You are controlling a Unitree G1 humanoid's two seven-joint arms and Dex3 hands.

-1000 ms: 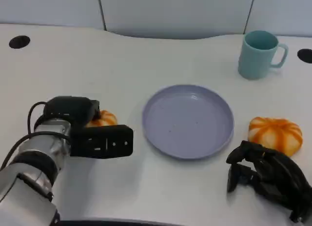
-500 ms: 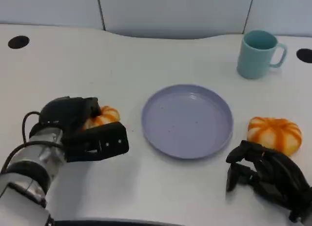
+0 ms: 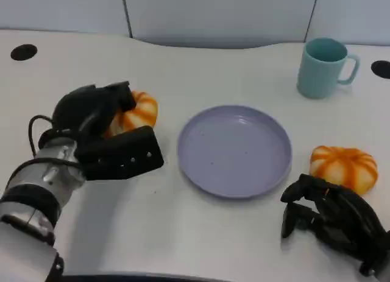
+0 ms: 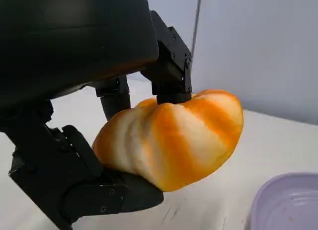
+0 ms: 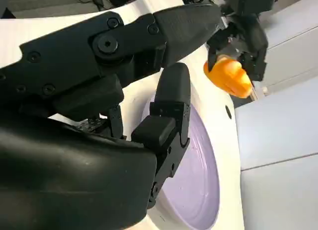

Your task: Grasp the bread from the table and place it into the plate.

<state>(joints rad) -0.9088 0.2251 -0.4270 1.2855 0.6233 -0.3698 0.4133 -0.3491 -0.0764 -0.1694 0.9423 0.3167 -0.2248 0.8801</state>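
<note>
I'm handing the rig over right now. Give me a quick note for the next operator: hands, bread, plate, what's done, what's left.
Left hand: holds a bread roll, clear of the table in the left wrist view.
Right hand: holds nothing, fingers curled, low beside the plate.
Plate: mid-table, nothing on it.
Second bread roll: on the table right of the plate.
Cup: behind, untouched.
Done: roll grasped.
Left: carry it over the plate and release.
</note>
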